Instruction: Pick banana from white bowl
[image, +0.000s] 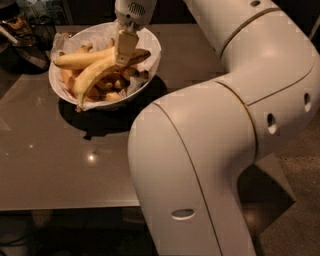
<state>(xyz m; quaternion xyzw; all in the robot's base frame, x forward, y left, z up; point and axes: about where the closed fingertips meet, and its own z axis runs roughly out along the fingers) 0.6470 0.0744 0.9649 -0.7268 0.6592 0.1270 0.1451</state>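
gripper (125, 56) hangs over white bowl (152, 44) on glossy grey table (60, 172).

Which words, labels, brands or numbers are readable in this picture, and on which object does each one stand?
None: no text can be read anywhere.
The white bowl, the table and the robot arm show no writing.
The gripper, low over the bowl, shows no label either.

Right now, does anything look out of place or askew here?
Nothing spilled. The banana lies slanted in the white bowl, its lower end reaching the front-left rim. The tool is at its upper part, over the bowl.
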